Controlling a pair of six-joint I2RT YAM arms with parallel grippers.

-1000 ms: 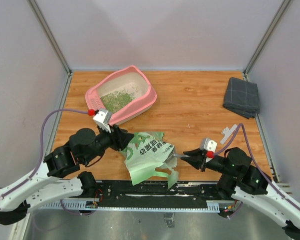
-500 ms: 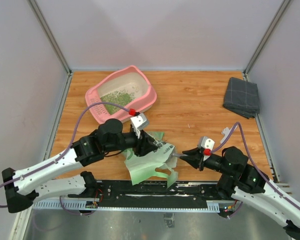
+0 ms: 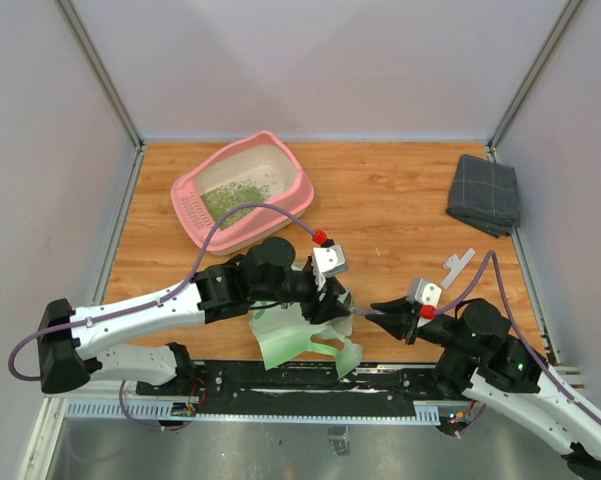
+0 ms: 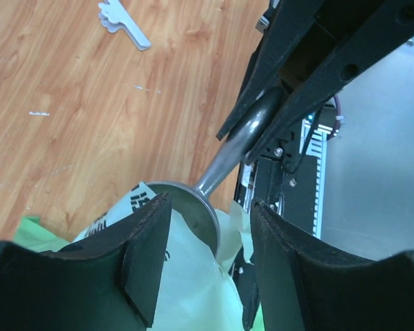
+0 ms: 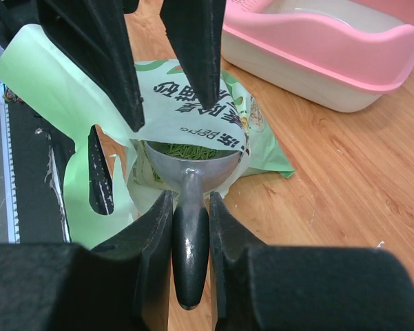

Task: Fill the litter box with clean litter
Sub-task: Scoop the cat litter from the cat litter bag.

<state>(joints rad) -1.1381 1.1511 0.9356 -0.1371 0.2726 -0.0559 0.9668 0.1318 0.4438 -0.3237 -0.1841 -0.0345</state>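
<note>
A: What did the surface [image 3: 410, 215] carry?
B: Biggest was the pink box [image 3: 302, 193], at the far left, well apart from both claws.

A: And nearer?
B: A green printed bag [image 3: 285, 340] lay crumpled at the near edge, between the two arms, with its mouth turned toward the right arm. A grey folded cloth [image 3: 483, 195] sat at the far right, by the wall.

A: The claws?
B: The left claw [image 3: 338, 303] hung at the bag's mouth with its jaws standing apart. The bag's edge and the bowl of the scoop [image 5: 186, 176] were between them. Whether a finger touched the bag, I couldn't tell. The right claw [image 3: 385, 310] was clamped on the scoop's handle, and the bowl was pushed into the bag's mouth.

A: The litter?
B: Green litter [image 3: 235, 197] lay loosely over part of the box's floor. More green granules sat in the scoop's bowl, inside the bag.

A: Anything smaller?
B: A white plastic piece [image 3: 458, 263] lay on bare wood beside the right arm.
</note>
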